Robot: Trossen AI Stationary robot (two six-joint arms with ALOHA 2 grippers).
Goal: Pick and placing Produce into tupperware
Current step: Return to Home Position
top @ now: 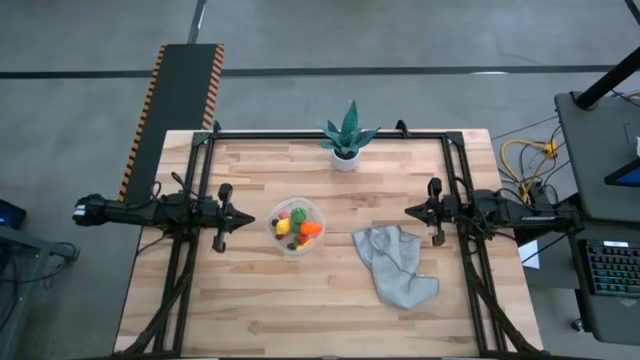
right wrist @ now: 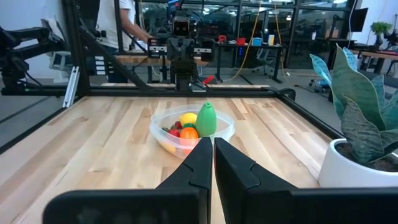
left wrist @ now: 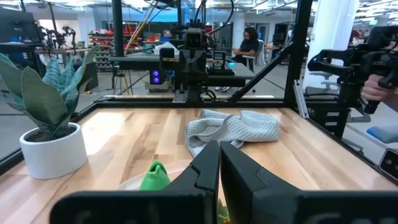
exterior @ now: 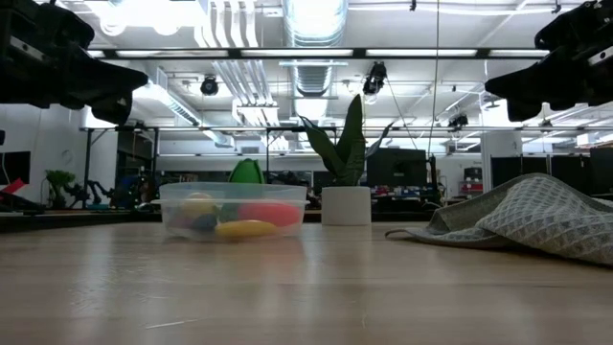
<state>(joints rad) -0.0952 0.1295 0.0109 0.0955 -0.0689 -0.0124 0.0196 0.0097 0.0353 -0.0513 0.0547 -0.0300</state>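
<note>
Left jaws clenched, empty, raised over surface (top: 250,300) near its left side. Clear tub (top: 281,240) sits mid-surface w/ toy fruit & veg (top: 300,227) piled inside. Grey cloth (top: 395,265) lies just right of it, plant (top: 346,140) at far edge. Right jaws clenched, empty, raised near right side
</note>
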